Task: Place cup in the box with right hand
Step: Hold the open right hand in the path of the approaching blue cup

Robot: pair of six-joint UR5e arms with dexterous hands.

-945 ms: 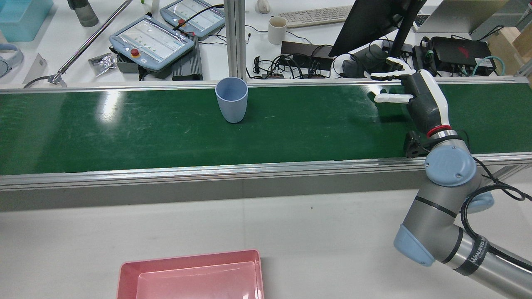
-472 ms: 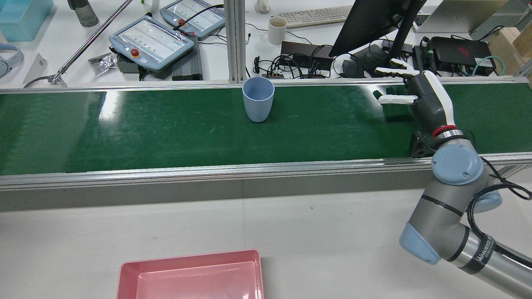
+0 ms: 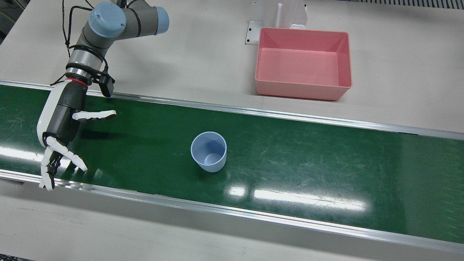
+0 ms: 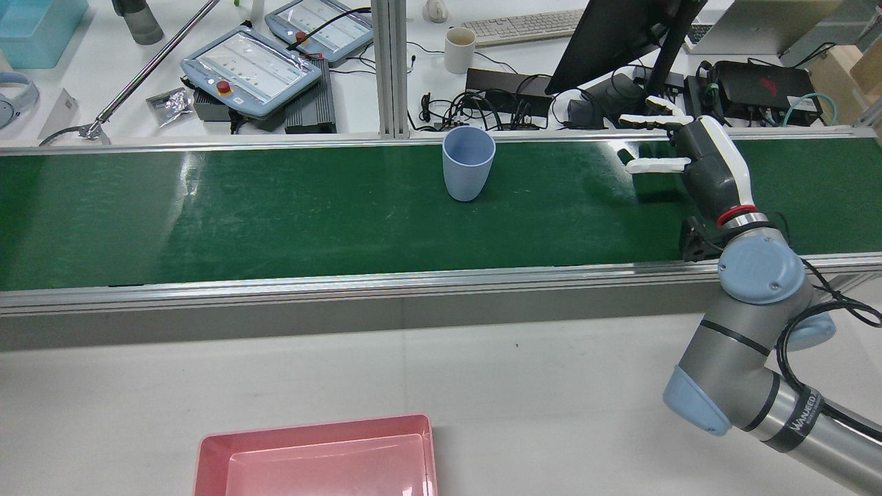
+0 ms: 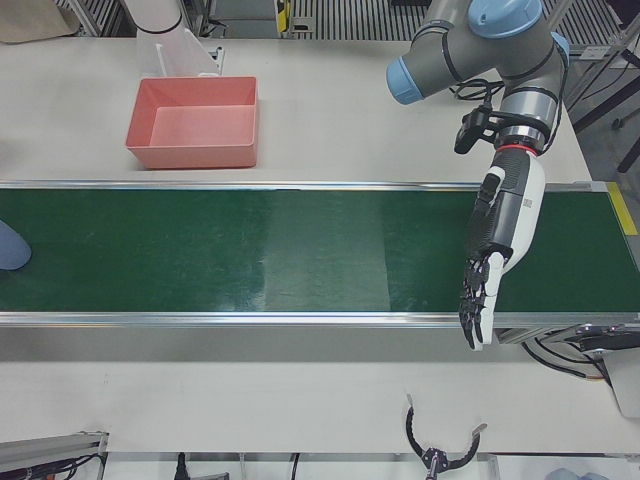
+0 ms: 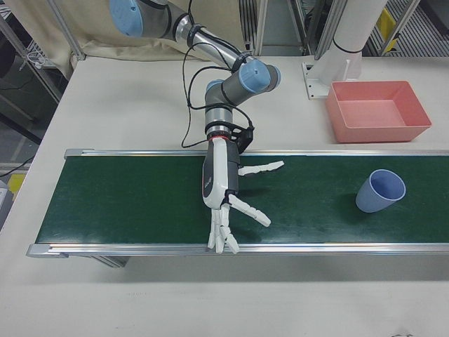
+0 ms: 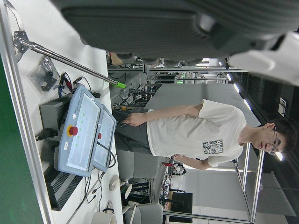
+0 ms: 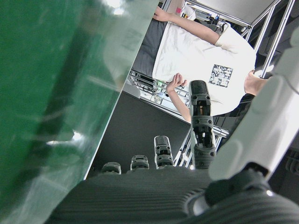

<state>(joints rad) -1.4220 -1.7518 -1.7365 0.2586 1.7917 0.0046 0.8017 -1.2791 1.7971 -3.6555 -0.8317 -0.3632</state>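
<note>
A white table carries a long green conveyor belt with silver rails running across the station.

A pink box sits on the white table on the robot's side of the belt, apart from its rail. The box is rectangular, open-topped and empty.

The right hand reaches across the belt near one end, with its palm above the green surface. Its white fingers are spread wide, one sticking out sideways along the belt and the others pointing toward the far rail. It holds nothing.

The left hand shows in the left-front view, stretched over the belt toward the other end. Its fingers lie straight and loosely apart, with the tips over the rail farthest from the robot. It also holds nothing.

A light blue cup stands upright on the belt, mouth up and empty. It is nearer the rail away from the robot. It lies between the two hands, well apart from the right hand, and across the belt from the box.
</note>
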